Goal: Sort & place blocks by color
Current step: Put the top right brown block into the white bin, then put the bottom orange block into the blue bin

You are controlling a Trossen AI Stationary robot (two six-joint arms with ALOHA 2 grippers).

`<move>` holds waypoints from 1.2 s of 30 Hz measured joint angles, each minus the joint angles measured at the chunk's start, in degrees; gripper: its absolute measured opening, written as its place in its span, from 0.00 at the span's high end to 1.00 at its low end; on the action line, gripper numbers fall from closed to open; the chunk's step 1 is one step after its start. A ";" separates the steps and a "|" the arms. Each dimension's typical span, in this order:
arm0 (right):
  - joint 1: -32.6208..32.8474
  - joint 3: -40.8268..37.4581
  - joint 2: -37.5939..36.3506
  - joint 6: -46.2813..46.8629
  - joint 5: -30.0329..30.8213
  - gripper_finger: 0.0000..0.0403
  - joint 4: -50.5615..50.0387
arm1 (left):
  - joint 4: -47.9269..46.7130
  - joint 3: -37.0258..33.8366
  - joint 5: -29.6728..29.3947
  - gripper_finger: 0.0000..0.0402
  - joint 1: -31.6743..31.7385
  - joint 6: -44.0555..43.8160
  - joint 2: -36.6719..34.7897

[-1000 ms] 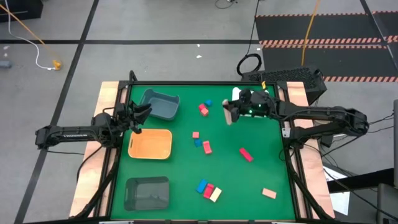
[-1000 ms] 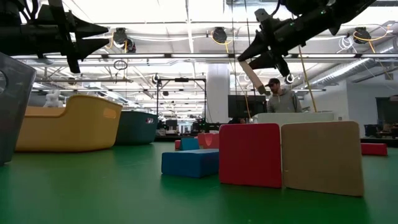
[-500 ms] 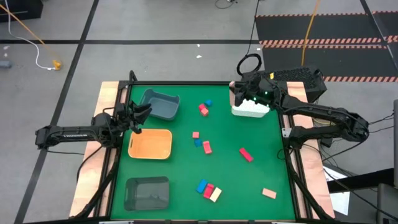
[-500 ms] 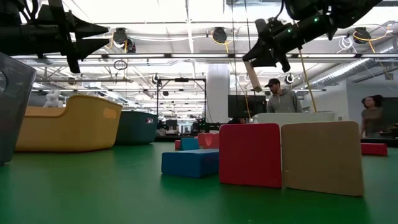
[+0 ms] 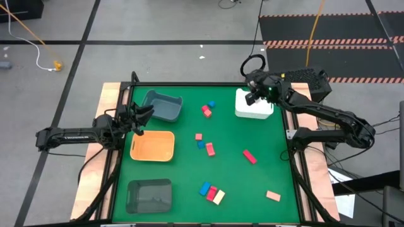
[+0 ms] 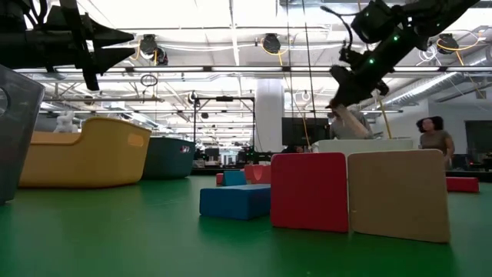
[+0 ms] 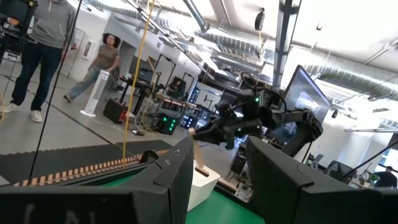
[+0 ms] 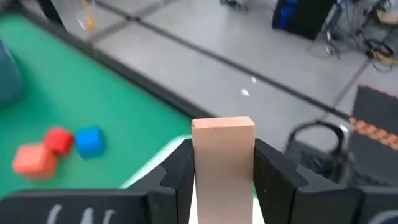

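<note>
My right gripper (image 5: 252,98) hovers over the white tray (image 5: 257,112) at the far right of the table, shut on a pale tan block (image 8: 222,149). In the low view that block (image 6: 354,125) hangs above the tray (image 6: 361,144). Several red, pink, blue and cream blocks lie flat on the green mat: a red, pink and blue group (image 5: 207,108) at the far side, three at the middle (image 5: 204,144), a red one (image 5: 250,156), three near the front (image 5: 212,193) and a tan one (image 5: 273,196). My left gripper (image 5: 140,120) waits open between the grey and orange trays. My right gripper pinches the tan block between its two fingers (image 8: 177,168), one on each long side face (image 8: 200,163). The fingers slant down from above. The block is lifted clear, and its free end (image 6: 357,129) hangs tilted over the white tray.
A blue-grey tray (image 5: 163,105) sits at the far left, an orange tray (image 5: 153,145) below it and a dark grey tray (image 5: 149,195) at the near left. Bare mat lies at the middle right (image 5: 265,135). People stand in the room beyond the table.
My right gripper has carried the tan block toward the table's far right corner, from beside the white tray to above it, and has sunk lower. The block stays in the hold and has tipped. The left arm has kept still.
</note>
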 joint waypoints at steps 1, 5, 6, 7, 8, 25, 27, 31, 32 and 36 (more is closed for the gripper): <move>0.01 0.00 0.00 -0.51 -0.05 0.72 -1.49 | 0.01 0.01 0.00 0.63 0.00 -0.01 0.00; 0.07 -0.03 0.00 -4.59 0.02 0.71 -4.90 | -0.01 0.01 0.00 0.63 0.02 0.00 0.00; 0.07 -0.19 0.00 -5.49 0.05 0.70 -5.01 | -0.01 -0.01 0.00 0.63 0.00 -0.01 0.00; 0.07 -0.42 0.00 -5.99 0.05 0.69 -4.88 | -0.01 -0.01 0.00 0.63 0.00 -0.01 0.00; 0.07 -0.77 0.00 -6.28 0.05 0.68 -4.63 | -0.01 0.01 0.00 0.63 0.00 -0.01 0.00; 0.18 -6.54 -1.68 0.66 -2.62 0.50 0.10 | -0.01 0.01 0.00 0.63 0.00 0.00 0.00; 0.20 -6.54 -3.22 1.78 -4.47 0.49 2.42 | -0.01 -0.01 0.00 0.63 0.02 -0.01 0.00; 0.20 -6.54 -6.96 6.98 -10.91 0.48 7.92 | -0.01 0.00 0.00 0.63 0.02 -0.01 0.00; 0.20 -6.54 -7.99 8.69 -12.58 0.48 9.37 | -0.01 0.01 0.00 0.63 0.01 -0.01 0.00; 0.22 -6.54 -12.01 16.11 -21.24 0.49 16.28 | -0.01 0.00 -0.01 0.63 0.00 0.60 0.00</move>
